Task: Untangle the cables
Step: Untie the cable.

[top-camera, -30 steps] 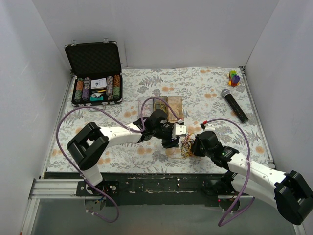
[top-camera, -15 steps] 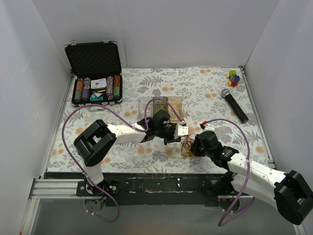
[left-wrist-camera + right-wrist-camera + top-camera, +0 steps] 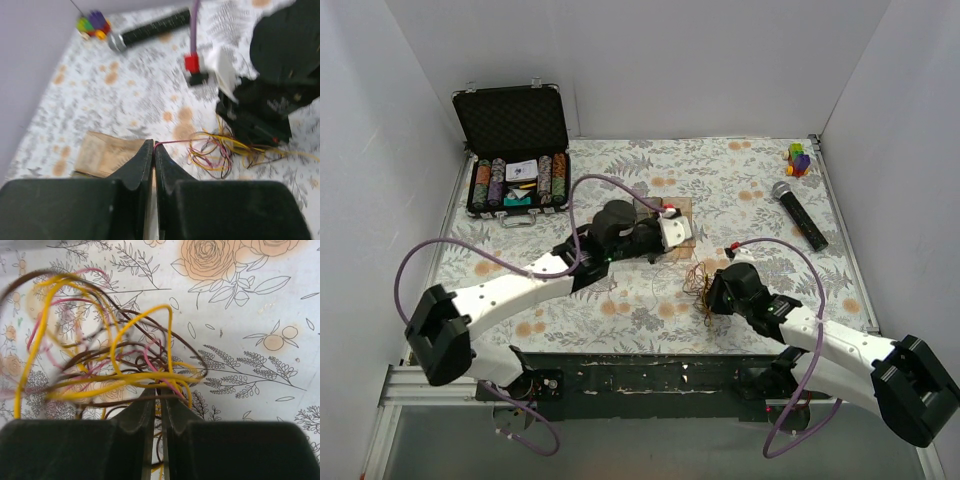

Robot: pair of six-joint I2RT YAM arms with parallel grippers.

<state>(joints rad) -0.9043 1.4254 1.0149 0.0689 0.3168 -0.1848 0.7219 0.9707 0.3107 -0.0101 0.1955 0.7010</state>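
Note:
The cables (image 3: 698,281) are a small tangle of thin yellow, pink and dark strands on the flowered cloth, also in the left wrist view (image 3: 225,150) and the right wrist view (image 3: 100,355). My left gripper (image 3: 686,241) is beyond the tangle, at the corner of a row of open bins. It (image 3: 154,144) is shut on a single pink strand (image 3: 172,142) that runs taut to the tangle. My right gripper (image 3: 710,297) is at the tangle's near right side. Its jaws (image 3: 158,390) are pinched on yellow and pink strands.
A row of open bins lies under the left gripper. An open case of poker chips (image 3: 515,182) stands at the back left. A microphone (image 3: 800,215) and a small coloured toy (image 3: 799,158) are at the back right. White walls enclose the table.
The left gripper has shut on a pink strand and moved toward the back over the open bins, drawing the strand out. The right gripper stays pinched on the tangle, shifted slightly.

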